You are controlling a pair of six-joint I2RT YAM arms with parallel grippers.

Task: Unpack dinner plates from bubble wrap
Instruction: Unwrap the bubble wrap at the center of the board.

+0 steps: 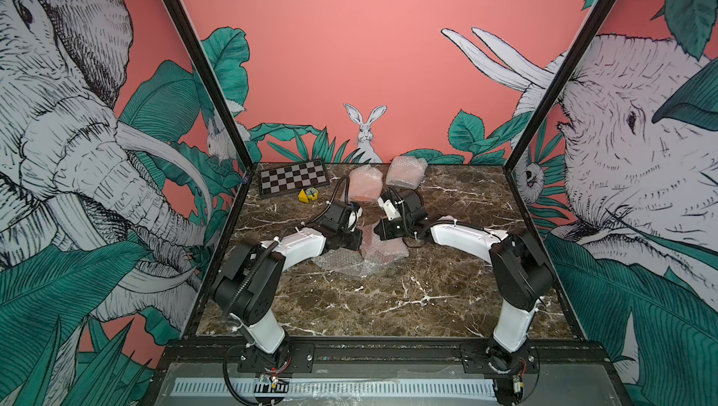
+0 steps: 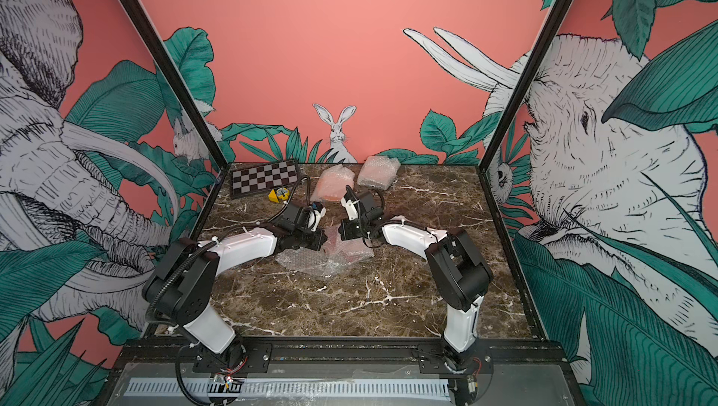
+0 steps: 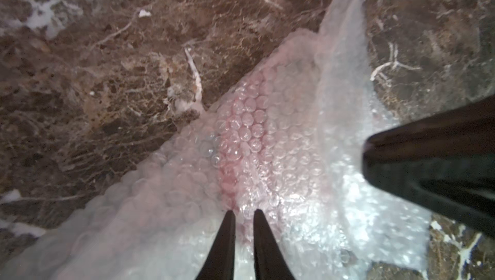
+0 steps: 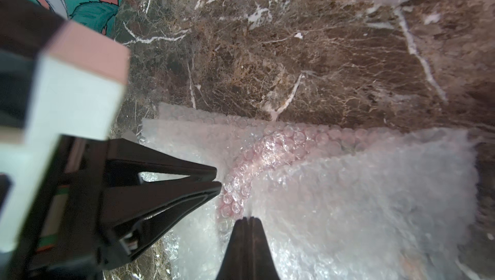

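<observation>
Marble counter point(image 1: 388, 299): two arms meet over bubble wrap point(image 1: 373, 256).
We see jaws only from the wrists: right gripper point(image 4: 247, 220) closed, left gripper point(image 3: 243, 213) narrow, pinkish plate point(image 3: 235, 142) beneath wrap.

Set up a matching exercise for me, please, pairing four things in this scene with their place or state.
1 checkered board
2 yellow block
3 orange plate
4 right hand

A shut on the bubble wrap
B far left corner of the table
C wrapped, at the far side near the middle
D just in front of the board

Pairs: 1-B, 2-D, 3-C, 4-A
</observation>
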